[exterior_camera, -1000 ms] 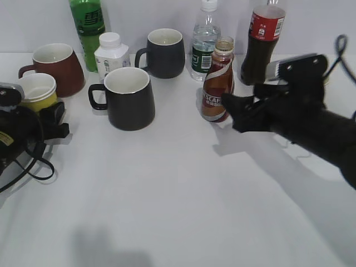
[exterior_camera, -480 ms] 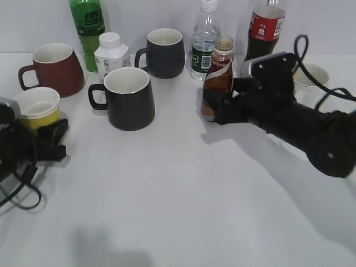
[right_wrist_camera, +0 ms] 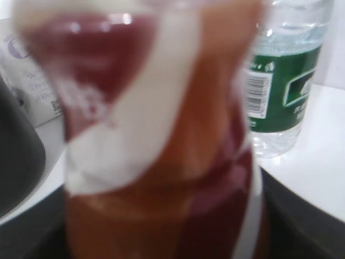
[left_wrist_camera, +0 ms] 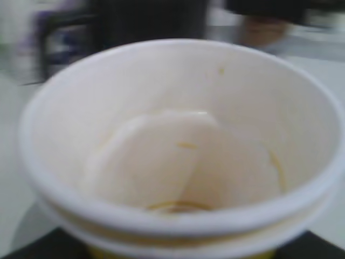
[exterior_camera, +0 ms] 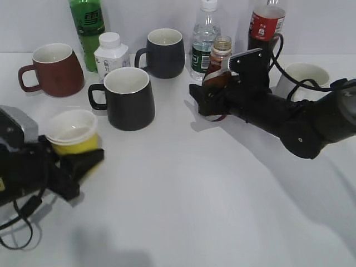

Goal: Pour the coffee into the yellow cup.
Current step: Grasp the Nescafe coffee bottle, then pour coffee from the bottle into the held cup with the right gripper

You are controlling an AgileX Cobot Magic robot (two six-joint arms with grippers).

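Moved rightward, left end effector (exterior_camera: pixel 83 161) clasps one yellow cup (exterior_camera: pixel 73 132); right end effector (exterior_camera: pixel 207 103) grips one coffee bottle (exterior_camera: pixel 218 69).

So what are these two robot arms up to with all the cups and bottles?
They are getting ready to pour coffee. The left gripper holds the yellow cup, which is empty apart from some brownish traces inside. The right gripper is around the lower part of the brown coffee bottle, which stands upright with no cap on, among the mugs and other bottles at the back of the white table. Cup and bottle are well apart, and nothing has been poured yet.
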